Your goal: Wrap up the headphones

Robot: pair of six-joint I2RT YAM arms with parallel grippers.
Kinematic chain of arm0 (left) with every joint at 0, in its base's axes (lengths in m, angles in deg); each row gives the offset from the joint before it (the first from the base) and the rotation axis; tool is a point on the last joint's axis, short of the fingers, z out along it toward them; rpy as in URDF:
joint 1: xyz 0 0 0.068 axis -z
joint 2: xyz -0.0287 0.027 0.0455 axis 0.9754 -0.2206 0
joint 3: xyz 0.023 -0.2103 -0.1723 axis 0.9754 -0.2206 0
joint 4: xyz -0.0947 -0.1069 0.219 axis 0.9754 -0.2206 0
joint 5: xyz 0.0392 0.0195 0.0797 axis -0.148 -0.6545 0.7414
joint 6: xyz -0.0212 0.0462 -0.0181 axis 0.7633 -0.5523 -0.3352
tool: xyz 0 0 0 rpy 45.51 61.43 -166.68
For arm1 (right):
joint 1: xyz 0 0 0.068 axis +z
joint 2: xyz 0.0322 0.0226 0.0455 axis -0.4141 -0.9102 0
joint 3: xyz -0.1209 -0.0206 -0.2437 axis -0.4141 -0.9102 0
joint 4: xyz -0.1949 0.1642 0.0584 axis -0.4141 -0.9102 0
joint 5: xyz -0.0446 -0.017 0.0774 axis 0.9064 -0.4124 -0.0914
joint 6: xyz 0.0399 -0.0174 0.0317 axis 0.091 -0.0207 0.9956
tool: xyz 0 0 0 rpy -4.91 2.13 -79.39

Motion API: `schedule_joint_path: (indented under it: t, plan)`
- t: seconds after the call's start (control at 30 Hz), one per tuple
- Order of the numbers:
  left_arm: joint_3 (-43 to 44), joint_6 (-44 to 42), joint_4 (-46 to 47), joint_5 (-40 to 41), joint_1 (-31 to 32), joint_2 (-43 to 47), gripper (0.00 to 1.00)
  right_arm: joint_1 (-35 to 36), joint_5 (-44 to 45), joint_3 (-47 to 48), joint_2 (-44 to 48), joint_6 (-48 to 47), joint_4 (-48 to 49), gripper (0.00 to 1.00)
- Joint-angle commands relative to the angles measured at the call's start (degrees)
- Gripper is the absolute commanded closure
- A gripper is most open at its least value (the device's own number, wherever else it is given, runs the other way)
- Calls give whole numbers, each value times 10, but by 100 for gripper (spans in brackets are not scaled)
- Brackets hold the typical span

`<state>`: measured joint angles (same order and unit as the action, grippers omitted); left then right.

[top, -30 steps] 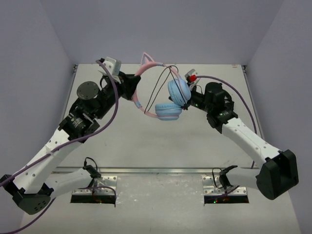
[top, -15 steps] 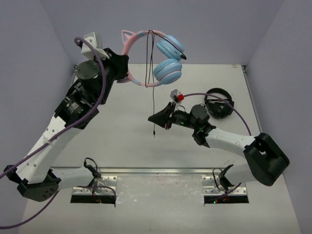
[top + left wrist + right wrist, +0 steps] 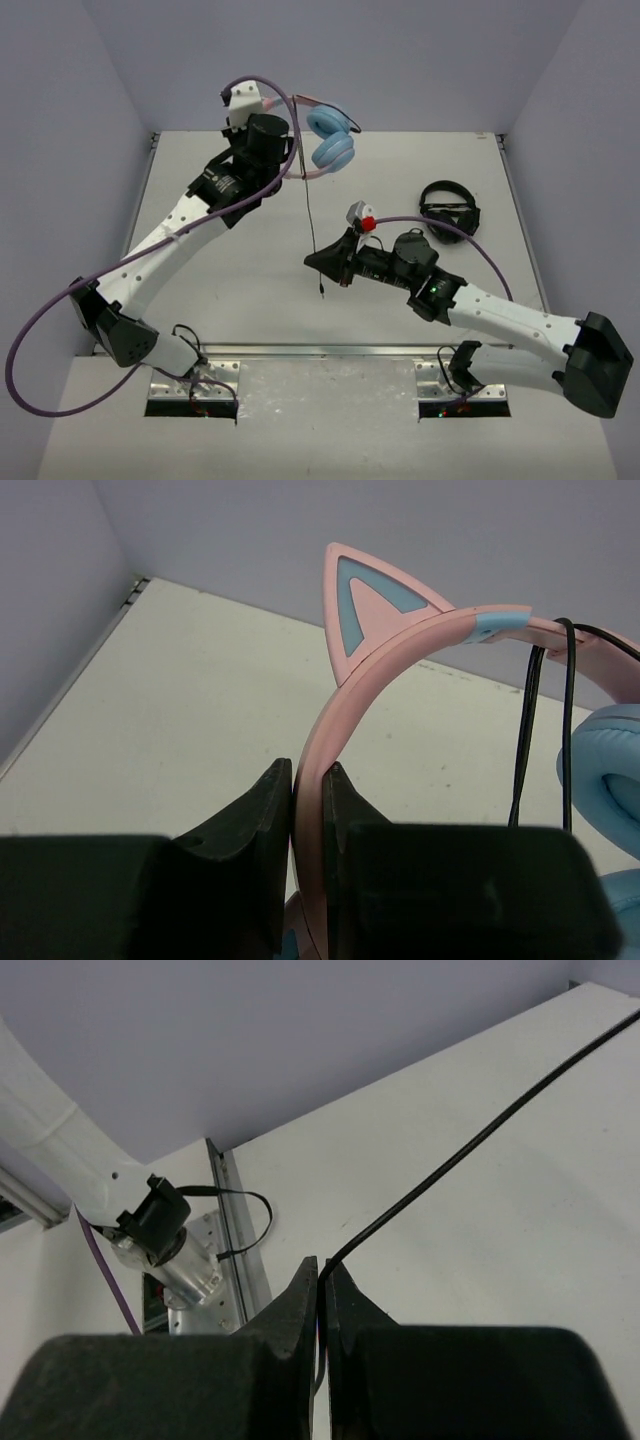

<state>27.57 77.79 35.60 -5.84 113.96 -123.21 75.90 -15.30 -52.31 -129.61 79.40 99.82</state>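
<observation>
Pink headband (image 3: 400, 645) of the cat-ear headphones (image 3: 330, 150) sits clamped in the left gripper (image 3: 308, 780), raised above the table (image 3: 250, 290). The right gripper (image 3: 321, 1272) pinches the black cable (image 3: 308, 205) (one turn crosses the band), so some wrapping likely remains.

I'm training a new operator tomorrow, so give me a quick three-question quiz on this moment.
1. True or false: the left gripper is shut on the pink headband of the cat-ear headphones.
2. What does the right gripper pinch? A) an earcup B) the black cable C) a cat ear
3. Fill in: the all-black headphones lie on the ____.
Key: 1 true; 2 B; 3 table.
</observation>
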Motion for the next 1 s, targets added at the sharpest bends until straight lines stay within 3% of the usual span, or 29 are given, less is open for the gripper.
schedule_joint_path:
  t: [0.0, 0.23, 0.27, 0.4, 0.53, 0.57, 0.67, 0.83, 0.97]
  plan:
    - [7, 68, 62, 100, -8, -3, 100, 9, -17, 82, -5, -45, -147, 99]
    - [-88, 90, 77, 79, -8, -2, 100, 9, -23, 253, -46, -145, -355, 99]
    - [-110, 58, 141, 54, -8, 16, 99, 9, -2, 266, -44, -183, -389, 99]
    - [-240, -101, 320, -114, -11, 65, 99, 0, 99, 327, -33, -289, -451, 99]
    - [-364, -239, 433, -376, -13, 99, 100, -16, 159, 358, -44, -390, -484, 99]
    - [-406, -261, 456, -391, -11, 105, 100, -24, 187, 362, -47, -417, -488, 99]
    - [-445, -292, 472, -473, -10, 96, 100, -58, 225, 366, -58, -450, -488, 99]
    - [-443, -341, 424, -610, -11, 68, 100, -114, 253, 331, -66, -483, -469, 99]
    - [-441, -361, 407, -665, -13, 59, 100, -140, 277, 285, -75, -496, -424, 99]
